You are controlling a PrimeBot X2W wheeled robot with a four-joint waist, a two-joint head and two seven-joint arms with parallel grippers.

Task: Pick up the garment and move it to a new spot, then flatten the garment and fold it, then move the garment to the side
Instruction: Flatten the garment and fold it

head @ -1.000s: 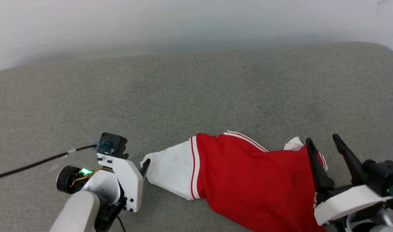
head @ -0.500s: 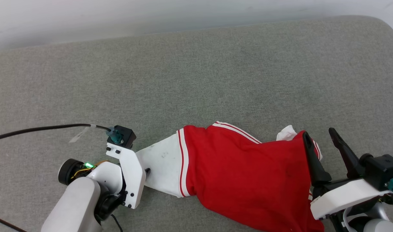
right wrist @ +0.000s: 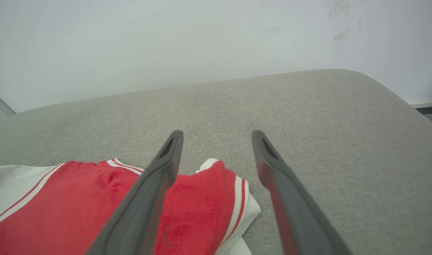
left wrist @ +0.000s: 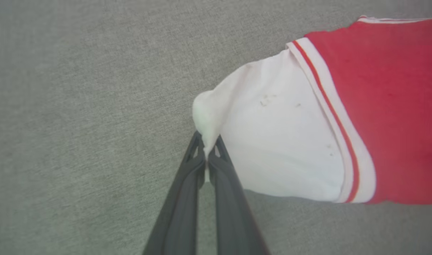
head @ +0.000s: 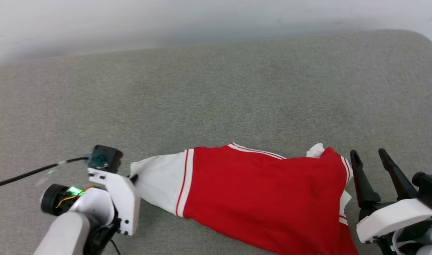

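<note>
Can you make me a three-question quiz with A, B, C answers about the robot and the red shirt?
1. Where does the left gripper hold the shirt?
A. the end of the white sleeve
B. the red middle
C. the neck

2. What colour is the cushion under the shirt?
A. blue
B. grey
C. yellow

3. How are the fingers of the right gripper?
A. shut on the shirt
B. spread apart, holding nothing
C. shut on nothing

Answers:
1 A: the left wrist view shows white sleeve cloth pinched between the closed fingers.
2 B: grey fabric lies all around the shirt.
3 B: a wide gap shows between the fingers.
</note>
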